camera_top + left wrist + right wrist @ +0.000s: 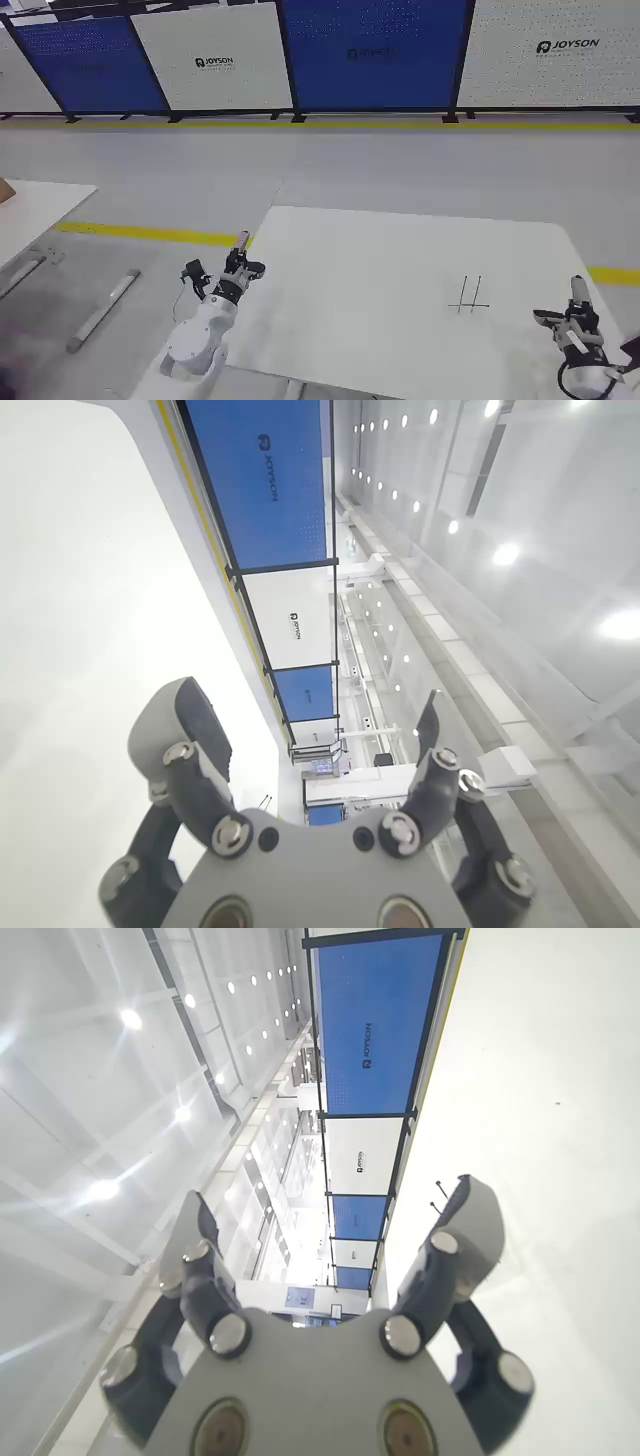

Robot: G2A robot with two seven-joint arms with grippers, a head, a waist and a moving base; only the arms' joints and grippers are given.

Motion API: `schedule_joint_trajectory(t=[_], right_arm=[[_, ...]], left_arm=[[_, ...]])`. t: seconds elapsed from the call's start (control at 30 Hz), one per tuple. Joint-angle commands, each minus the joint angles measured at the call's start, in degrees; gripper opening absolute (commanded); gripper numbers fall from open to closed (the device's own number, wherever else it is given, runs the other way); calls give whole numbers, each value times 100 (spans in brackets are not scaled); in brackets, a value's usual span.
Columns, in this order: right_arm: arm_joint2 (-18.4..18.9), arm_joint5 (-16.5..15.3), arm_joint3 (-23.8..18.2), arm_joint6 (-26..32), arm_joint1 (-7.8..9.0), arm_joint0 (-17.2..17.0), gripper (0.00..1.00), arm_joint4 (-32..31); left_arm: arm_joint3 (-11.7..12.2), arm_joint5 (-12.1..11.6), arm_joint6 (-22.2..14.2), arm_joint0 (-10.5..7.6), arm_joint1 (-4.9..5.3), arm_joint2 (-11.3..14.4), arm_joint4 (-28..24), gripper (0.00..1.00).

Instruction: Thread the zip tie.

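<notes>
Top view showed the right claw [330,1190] at the lower right edge of the frame, jaws spread wide and holding nothing, by the white counter's [380,300] corner. Just up and left of it lay the black zip ties [468,295]: two thin strands running near to far, with one crossing them sideways. Well apart, at the frame's left, the left claw [312,695] was likewise spread and empty. The right arm looked the nearer for the pickup.

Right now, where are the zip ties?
In the top view, the zip ties lie crossed on the white table, toward its right side, nearest the open right gripper.
</notes>
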Motion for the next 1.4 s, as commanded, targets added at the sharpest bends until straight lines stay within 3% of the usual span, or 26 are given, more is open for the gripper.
schedule_joint_trajectory(t=[0.0, 0.03, 0.07, 0.1, 0.13, 0.17, 0.2, 0.23, 0.27, 0.33, 0.37, 0.4, 0.43, 0.47, 0.5, 0.53, 0.6, 0.73, 0.9, 1.0, 1.37], right_arm=[[0, 0, 0, 0, 0, 0, 78, 0], [0, 0, 0, 0, 0, 0, 100, 0], [0, 0, 0, 0, 0, 0, 100, 0], [0, 0, 0, 0, 0, 0, 78, 0], [0, 0, 0, 0, 0, 0, 78, 0], [0, 0, 0, 0, 0, 0, 78, 0], [0, 0, 0, 0, 0, 0, 100, 0], [0, 0, 0, 0, 0, 0, 100, 0], [0, 0, 0, 0, 0, 0, 78, 0], [0, 0, 0, 0, 0, 0, 78, 0], [0, 0, 0, 0, 0, 0, 100, 0], [0, 0, 0, 0, 0, 0, 100, 0], [0, 0, 0, 0, 0, 0, 100, 0], [0, 0, 0, 0, 0, 0, 78, 0], [0, 0, 0, 0, 0, 0, 78, 0], [14, -12, -1, -9, 1, 8, 100, -23], [79, -54, 28, 15, 3, 32, 100, -131], [255, -81, 61, 625, 45, 80, 100, -396], [646, 102, 147, 2584, 189, 335, 100, -527], [829, 286, 334, 3812, 288, 655, 100, -546], [874, 303, 393, 3886, 300, 720, 100, -551]], left_arm=[[0, 0, 0, 0, 0, 0, 0, 78], [0, 0, 0, 0, 0, 0, 0, 78], [0, 0, 0, 0, 0, 0, 0, 100], [0, 0, 0, 0, 0, 0, 0, 100], [0, 0, 0, 0, 0, 0, 0, 100], [0, 0, 0, 0, 0, 0, 0, 78], [0, 0, 0, 0, 0, 0, 0, 78], [0, 0, 0, 0, 0, 0, 0, 100], [0, 0, 0, 0, 0, 0, 0, 78], [0, 0, 0, 0, 0, 0, 0, 78], [0, 0, 0, 0, 0, 0, 0, 100], [0, 0, 0, 0, 0, 0, 0, 100], [0, 0, 0, 0, 0, 0, 0, 78], [0, 0, 0, 0, 0, 0, 0, 100], [0, 0, 0, 0, 0, 0, 0, 100], [0, 0, 0, 0, 0, 0, 0, 100], [0, 0, 0, 0, 0, 0, 0, 100], [0, 0, 0, 0, 0, 0, 0, 100], [0, 0, 0, 0, 0, 0, 0, 100], [0, 0, 0, 0, 0, 0, 0, 100], [0, 0, 0, 0, 0, 0, 0, 100]])
